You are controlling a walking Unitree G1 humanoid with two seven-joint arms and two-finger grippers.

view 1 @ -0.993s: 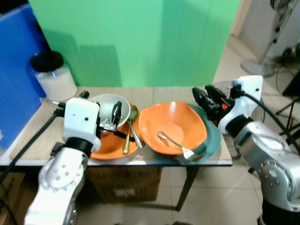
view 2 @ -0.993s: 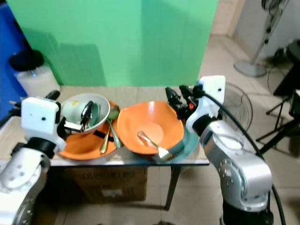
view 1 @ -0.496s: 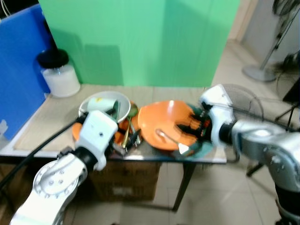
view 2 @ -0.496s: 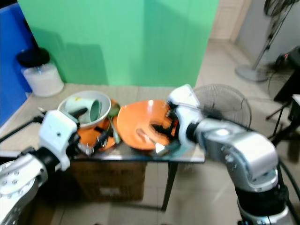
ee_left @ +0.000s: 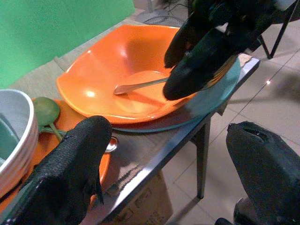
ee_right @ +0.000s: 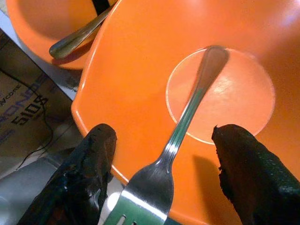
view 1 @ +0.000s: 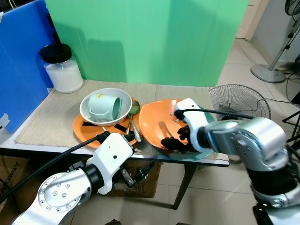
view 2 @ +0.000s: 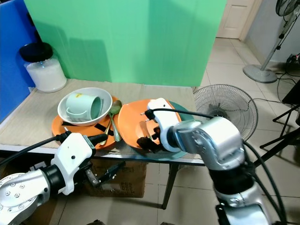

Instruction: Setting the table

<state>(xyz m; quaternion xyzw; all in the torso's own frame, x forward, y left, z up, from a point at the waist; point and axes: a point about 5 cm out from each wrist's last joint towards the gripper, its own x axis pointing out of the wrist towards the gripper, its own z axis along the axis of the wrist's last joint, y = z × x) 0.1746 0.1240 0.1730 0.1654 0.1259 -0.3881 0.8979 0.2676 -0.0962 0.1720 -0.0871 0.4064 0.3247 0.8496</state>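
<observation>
One glossy orange angular bowl (view 1: 161, 129) is seen on a teal round plate (view 2: 180, 152) on the surface (view 1: 56, 119); one metal fork (ee_right: 185, 124) lies in it. One white ribbed bowl (view 1: 93, 115) holding one pale-green mug (view 1: 104, 107) is stacked on one orange plate (view 1: 82, 131), beside two spoons (view 1: 132, 112). The right gripper (ee_right: 164, 180) is spread open around the fork; the left gripper (ee_left: 164, 173) is released.

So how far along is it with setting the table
Little looks done: the white bowl with the mug sits stacked on an orange plate, spoons beside it. In hand: the right gripper, open, straddles the fork in the orange bowl. Left: spreading everything out; the left gripper hangs above the table edge.
</observation>
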